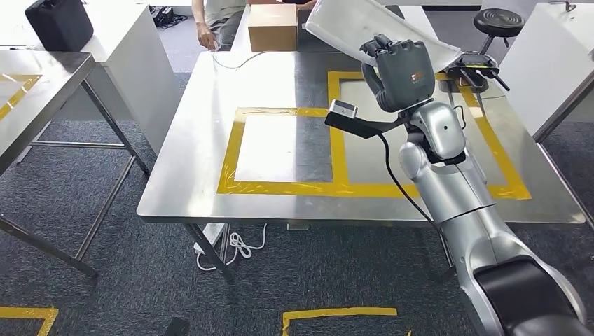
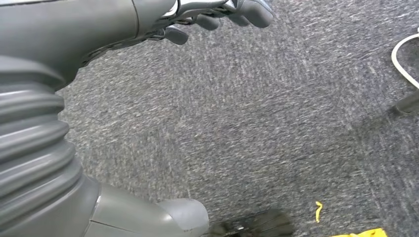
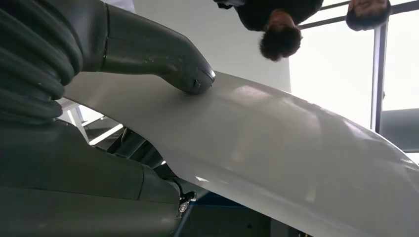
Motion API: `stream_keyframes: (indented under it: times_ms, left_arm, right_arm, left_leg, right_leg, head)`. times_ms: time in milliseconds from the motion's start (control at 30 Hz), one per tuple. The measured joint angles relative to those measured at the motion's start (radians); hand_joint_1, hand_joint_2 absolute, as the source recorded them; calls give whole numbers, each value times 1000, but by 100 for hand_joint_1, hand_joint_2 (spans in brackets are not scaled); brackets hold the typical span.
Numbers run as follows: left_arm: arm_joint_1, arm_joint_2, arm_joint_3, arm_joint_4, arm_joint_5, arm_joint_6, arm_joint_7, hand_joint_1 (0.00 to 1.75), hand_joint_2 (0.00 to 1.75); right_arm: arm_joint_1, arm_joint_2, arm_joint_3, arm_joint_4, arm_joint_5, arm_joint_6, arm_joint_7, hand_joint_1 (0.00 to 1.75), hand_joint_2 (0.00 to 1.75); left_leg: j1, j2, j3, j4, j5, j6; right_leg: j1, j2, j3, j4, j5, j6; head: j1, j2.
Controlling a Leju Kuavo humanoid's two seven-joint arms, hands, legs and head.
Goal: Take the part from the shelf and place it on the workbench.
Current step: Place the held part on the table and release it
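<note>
The curved white plastic part was gripped in the raised right hand above the steel workbench, so lowering it inside the yellow tape outline was judged next.

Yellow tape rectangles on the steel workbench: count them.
2. The smaller rectangle is left of centre; the larger rectangle adjoins it on the right, under the right hand holding the white part, which may hide some tape.
</note>
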Motion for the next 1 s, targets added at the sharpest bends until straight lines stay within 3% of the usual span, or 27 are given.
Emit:
stream_keyframes:
  times_ms: [67, 133, 200, 267, 333, 367, 400, 467, 500, 533, 567, 633, 700, 767, 833, 867, 967, 1000]
  left_arm:
    - [0, -1, 0, 0, 0, -1, 3, 0, 175]
    - [0, -4, 0, 0, 1, -1, 4, 0, 175]
    - [0, -4, 0, 0, 2, -1, 4, 0, 175]
    - [1, -4, 0, 0, 4, -1, 4, 0, 175]
    - [4, -5, 0, 0, 5, -1, 4, 0, 175]
    - [5, -5, 0, 0, 5, -1, 4, 0, 175]
    - [6, -6, 0, 0, 5, -1, 4, 0, 175]
    - [5, -6, 0, 0, 5, -1, 4, 0, 175]
    - [6, -6, 0, 0, 5, -1, 4, 0, 175]
    - [6, -7, 0, 0, 5, -2, 4, 0, 175]
    - [5, -7, 0, 0, 5, -2, 4, 0, 175]
    - [3, -8, 1, 0, 5, -3, 3, 0, 175]
    - [1, -12, 1, 0, 5, -3, 3, 0, 175]
    - [2, -15, 1, 0, 4, -3, 3, 0, 175]
    - [3, -17, 1, 0, 2, -2, -5, 0, 175]
    - [2, -18, 1, 0, 1, -1, -13, 0, 175]
    - [0, -18, 1, 0, 1, 0, -35, 0, 175]
    - [-2, -19, 1, 0, 1, 1, -41, 0, 175]
  right_arm:
    - [-2, -4, 5, 4, -4, 4, 2, 175, 175]
    - [-7, -8, 9, 6, -8, 11, 3, 175, 175]
    - [-12, -11, 13, 11, -13, 17, 5, 175, 175]
    - [-9, -15, 17, 21, -19, 19, 6, 175, 175]
    - [-4, -19, 21, 31, -23, 18, 7, 175, 175]
    - [-1, -20, 23, 35, -24, 18, 8, 175, 175]
    - [0, -21, 25, 38, -25, 17, 9, 175, 175]
    - [3, -24, 30, 47, -28, 16, 11, 175, 175]
    - [6, -25, 31, 51, -28, 17, 13, 175, 175]
    - [7, -26, 33, 54, -28, 17, 14, 175, 175]
    - [7, -27, 34, 56, -28, 17, 16, 175, 175]
    - [2, -26, 35, 58, -29, 18, 19, 175, 175]
    - [-2, -24, 35, 66, -31, 18, 22, 175, 175]
    - [2, -24, 37, 82, -36, 19, 21, 175, 175]
    - [6, -23, 38, 104, -43, 18, 21, 175, 175]
    - [7, -22, 38, 116, -46, 16, 21, 175, 175]
    - [4, -15, 38, 165, -58, 8, 19, 175, 175]
    - [3, -13, 38, 183, -61, 6, 19, 175, 175]
  left_leg:
    - [-1, 0, 14, -8, -8, 17]
    - [2, -1, 31, -14, -14, 31]
    - [4, -2, 50, -17, -28, 40]
    - [4, -4, 69, -17, -48, 44]
    - [4, -8, 97, -17, -73, 42]
    - [4, -9, 113, -17, -86, 41]
    - [4, -10, 129, -16, -99, 38]
    - [2, -12, 154, -13, -126, 30]
    - [1, -13, 161, -13, -138, 24]
    - [-1, -14, 168, -8, -146, 18]
    - [-2, -16, 170, -3, -148, 12]
    - [-2, -13, 151, 44, -132, 2]
    - [0, -8, 78, 156, -120, -6]
    - [1, -5, -4, 264, -172, -12]
    - [1, -4, -45, 281, -234, -12]
    - [1, -4, -44, 247, -225, -11]
    - [0, -3, 10, 56, -83, 0]
    - [-1, -3, 24, 16, -54, 5]
  right_leg:
    - [2, 2, 9, 7, -5, 13]
    - [1, 0, -9, 59, 8, 23]
    - [-3, -3, -81, 167, 3, 32]
    - [-5, -3, -173, 269, -51, 39]
    - [-7, -4, -229, 280, -97, 41]
    - [-8, -4, -236, 244, -82, 41]
    - [-8, -4, -232, 186, -36, 39]
    - [-6, -9, -219, 62, 101, 32]
    - [-3, -11, -212, 25, 150, 28]
    - [-2, -11, -208, 7, 177, 22]
    - [-2, -11, -202, 6, 177, 17]
    - [-7, -9, -187, 2, 177, 5]
    - [-10, -9, -169, -2, 170, -7]
    - [-10, -9, -152, -4, 154, -14]
    - [-10, -7, -135, -3, 138, -14]
    - [-10, -7, -127, -1, 130, -12]
    - [-8, -4, -108, 8, 108, -3]
    - [-6, -3, -107, 11, 100, 2]
  head:
    - [1, 0]
    - [3, 0]
    - [3, 0]
    - [3, 0]
    - [4, 0]
    - [4, 0]
    - [4, 0]
    - [4, 0]
    - [4, 0]
    - [3, 0]
    - [2, 0]
    - [0, 0]
    - [0, 0]
    - [0, 0]
    - [0, 0]
    - [0, 0]
    - [0, 0]
    - [0, 0]
